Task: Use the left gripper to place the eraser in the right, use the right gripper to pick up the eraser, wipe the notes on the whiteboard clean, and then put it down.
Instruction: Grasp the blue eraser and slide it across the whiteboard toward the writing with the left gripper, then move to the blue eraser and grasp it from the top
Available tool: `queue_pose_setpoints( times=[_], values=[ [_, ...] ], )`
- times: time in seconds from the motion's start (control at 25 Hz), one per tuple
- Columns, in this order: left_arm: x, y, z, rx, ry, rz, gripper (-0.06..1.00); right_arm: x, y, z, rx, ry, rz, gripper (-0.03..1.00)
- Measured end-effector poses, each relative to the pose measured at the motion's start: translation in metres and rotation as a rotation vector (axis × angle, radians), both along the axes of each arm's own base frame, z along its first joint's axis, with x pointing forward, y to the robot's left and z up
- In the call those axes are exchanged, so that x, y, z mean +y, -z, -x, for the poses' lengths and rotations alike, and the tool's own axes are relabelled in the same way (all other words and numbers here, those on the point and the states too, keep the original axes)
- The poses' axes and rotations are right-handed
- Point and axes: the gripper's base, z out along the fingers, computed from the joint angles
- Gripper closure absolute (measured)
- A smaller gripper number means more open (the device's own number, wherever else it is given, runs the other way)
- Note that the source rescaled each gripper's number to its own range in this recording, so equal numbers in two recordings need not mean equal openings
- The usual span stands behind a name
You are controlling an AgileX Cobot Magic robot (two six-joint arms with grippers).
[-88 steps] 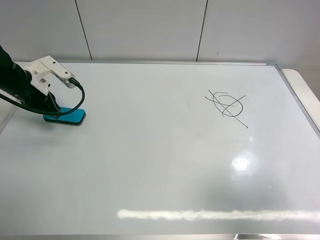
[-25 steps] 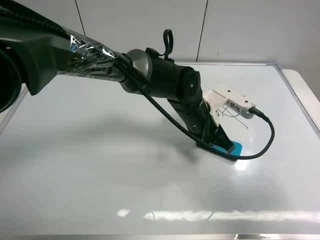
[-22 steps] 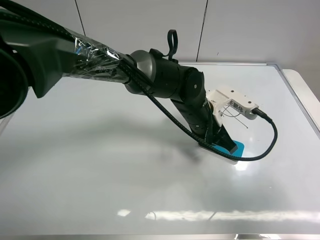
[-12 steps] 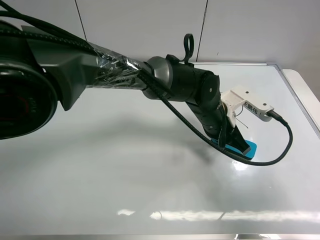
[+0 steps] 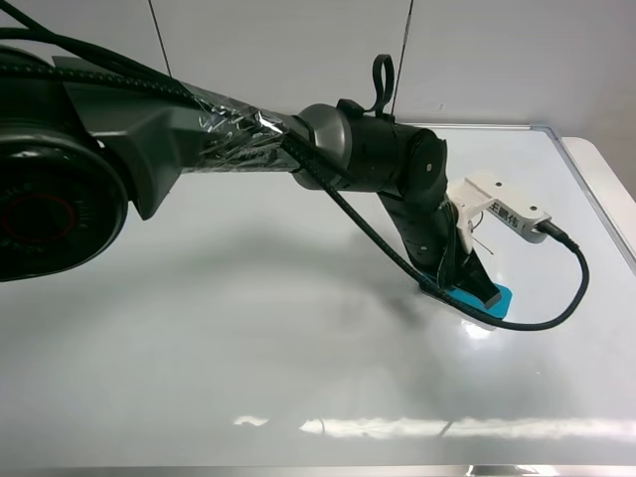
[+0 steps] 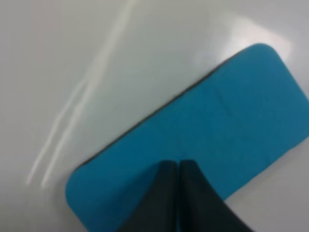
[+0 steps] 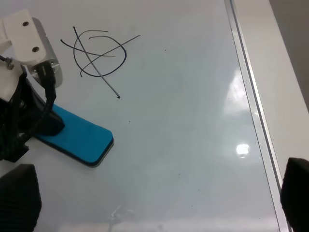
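The teal-blue eraser lies flat on the whiteboard, right of the middle. My left gripper has reached across and stands on the eraser's left end, its fingers drawn together on it. The left wrist view shows the eraser under the near-touching fingertips. The right wrist view shows the eraser, the left gripper and the notes just beyond them. In the exterior view the notes are mostly hidden behind the left wrist. My right gripper is open, above the board, and empty.
The left arm spans the board from the left edge to the eraser. Its black cable loops out to the right. The board's silver frame runs on the right, with a white tabletop beyond. A grey panelled wall stands behind.
My left gripper carried the eraser from the board's far left to the right side, below the notes. In the last half second it moved only slightly.
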Motion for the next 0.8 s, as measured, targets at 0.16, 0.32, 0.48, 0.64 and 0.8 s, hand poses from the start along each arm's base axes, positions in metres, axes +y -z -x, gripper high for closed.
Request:
queue_pose_setpoints(
  times=[0.16,0.32,0.48,0.64,0.8],
  values=[
    [0.002,-0.007,0.003,0.007,0.033,-0.040,0.81,0.000,0.000,0.000,0.000,0.000,0.000,-0.03],
    [0.003,-0.024,-0.001,-0.032,0.040,-0.035,0.33,0.000,0.000,0.000,0.000,0.000,0.000,-0.03],
    [0.008,-0.054,-0.008,-0.060,0.004,0.011,0.00,0.000,0.000,0.000,0.000,0.000,0.000,-0.03],
    [0.021,-0.081,-0.019,-0.083,-0.031,0.042,-0.05,0.000,0.000,0.000,0.000,0.000,0.000,-0.03],
    [0.032,-0.099,-0.026,-0.109,-0.044,0.043,-0.05,0.000,0.000,0.000,0.000,0.000,0.000,-0.03]
  ],
)
